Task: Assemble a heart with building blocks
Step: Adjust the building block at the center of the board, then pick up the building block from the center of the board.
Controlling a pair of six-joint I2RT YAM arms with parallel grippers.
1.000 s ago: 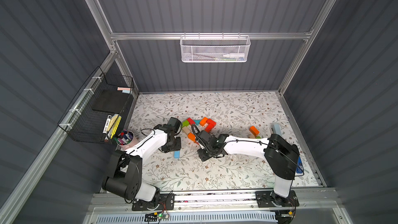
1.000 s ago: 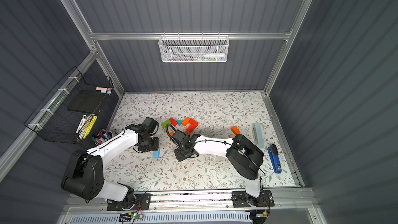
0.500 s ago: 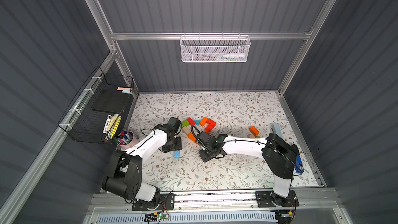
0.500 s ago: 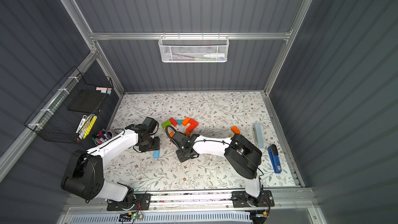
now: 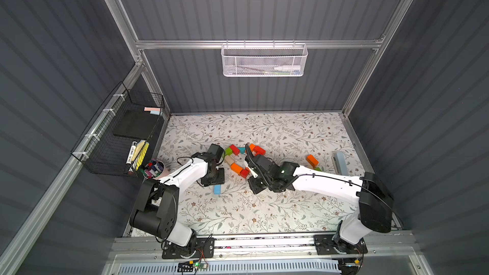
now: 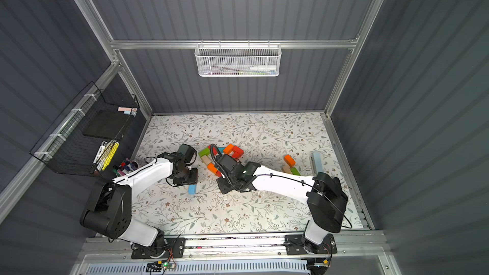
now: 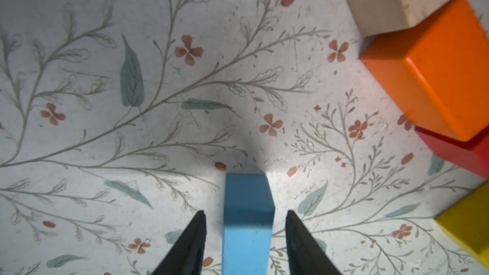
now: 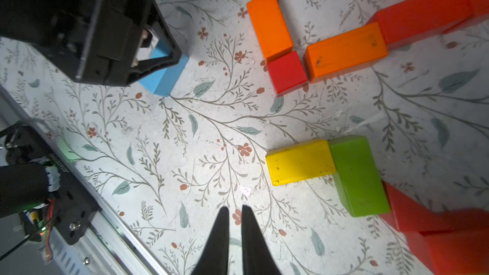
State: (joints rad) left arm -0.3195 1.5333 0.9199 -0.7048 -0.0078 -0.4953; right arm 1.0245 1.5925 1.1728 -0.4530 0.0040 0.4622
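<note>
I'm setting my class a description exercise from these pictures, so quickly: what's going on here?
Two robot arms work over coloured building blocks on a floral table. The left gripper is open, its fingers either side of a blue block that lies on the table, with gaps on both sides. The right gripper is shut and empty, near a yellow block and a green block. A V of orange and red blocks is already laid out.
</note>
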